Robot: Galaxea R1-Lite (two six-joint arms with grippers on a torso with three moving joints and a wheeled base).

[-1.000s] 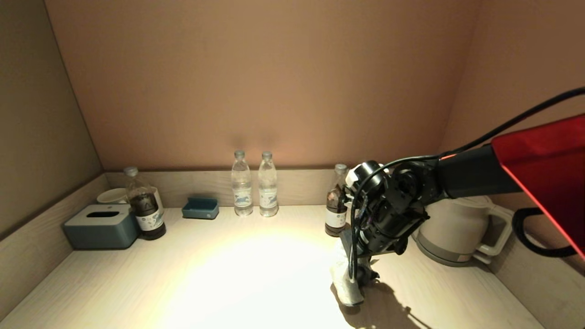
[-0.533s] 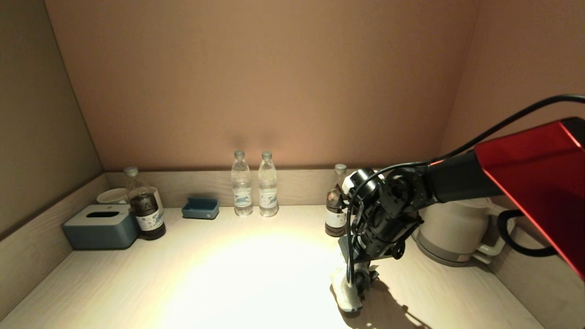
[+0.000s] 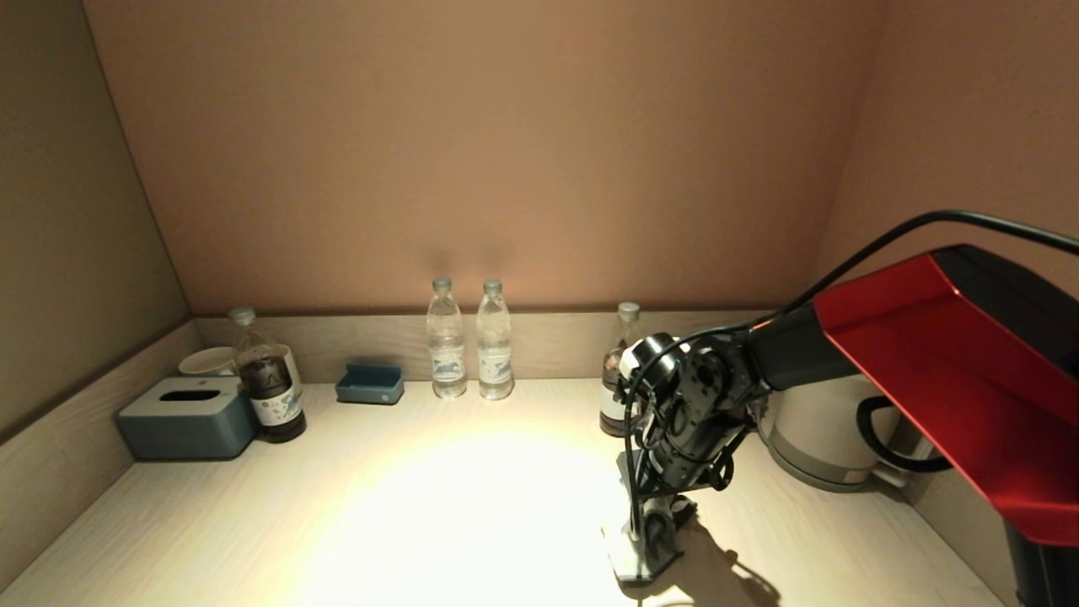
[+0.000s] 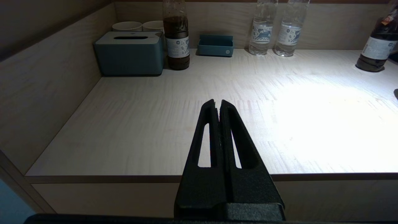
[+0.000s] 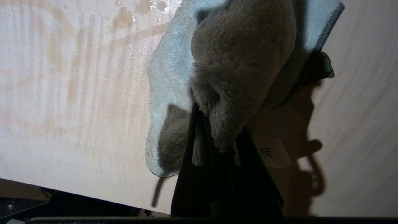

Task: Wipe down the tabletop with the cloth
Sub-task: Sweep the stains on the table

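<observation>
In the head view, your right gripper [image 3: 645,539] stands at the lower centre-right of the frame, pointed down at the counter [image 3: 253,523], with the cloth [image 3: 621,552] bunched under it and pressed to the wood near the front edge. The kettle [image 3: 822,438] sits to its right, a dark bottle [image 3: 618,396] just behind the arm, and two clear bottles [image 3: 469,350] at mid-frame against the back wall. Give those room as you sweep.

In the left wrist view, the left gripper [image 4: 218,107] hangs off the front edge at lower centre, its jaws pressed together on nothing, parked.

In the right wrist view, the jaws are clenched on a fold of the cloth [image 5: 236,62], which fills the upper centre of the frame. It is a fluffy, limp towel; judge it light and soft, likely to roll and trail rather than slide flat. A wet smear [image 5: 136,12] shows at the upper left, just beside the cloth's edge. The hold is on one bunched fold near the label [image 5: 273,154], so I would keep downward pressure steady, or the loose part may ride up and miss the wet patch.
</observation>
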